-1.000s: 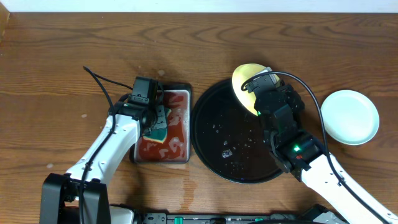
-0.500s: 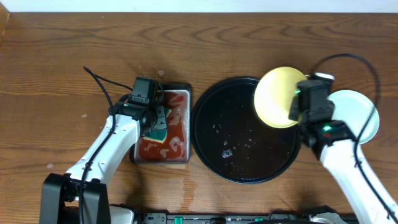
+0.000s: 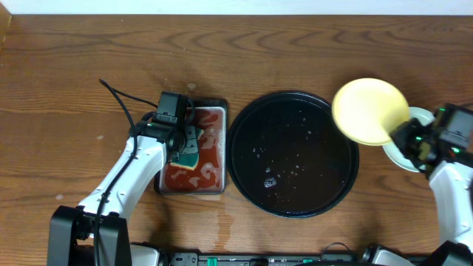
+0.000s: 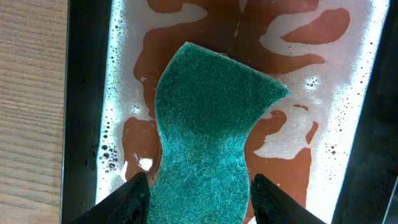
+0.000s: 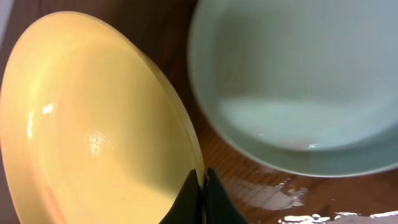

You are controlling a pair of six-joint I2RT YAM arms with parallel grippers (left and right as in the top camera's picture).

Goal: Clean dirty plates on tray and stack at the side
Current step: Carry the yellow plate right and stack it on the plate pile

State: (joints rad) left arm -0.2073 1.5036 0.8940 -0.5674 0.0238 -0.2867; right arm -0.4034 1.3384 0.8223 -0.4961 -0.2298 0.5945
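We see the right gripper (image 5: pixel 200 198) clamped tight on the rim of the yellow plate (image 3: pixel 368 111). The plate hangs tilted, overlapping the right rim of the black tray (image 3: pixel 247 159) and the mint plate (image 5: pixel 298 81) lying on the table (image 3: pixel 74 74). The left gripper (image 4: pixel 199 193) pinches the green sponge (image 4: pixel 211 112) inside the small metal tray (image 4: pixel 87 93), just left of the black tray. Wide wood shows beyond both trays.
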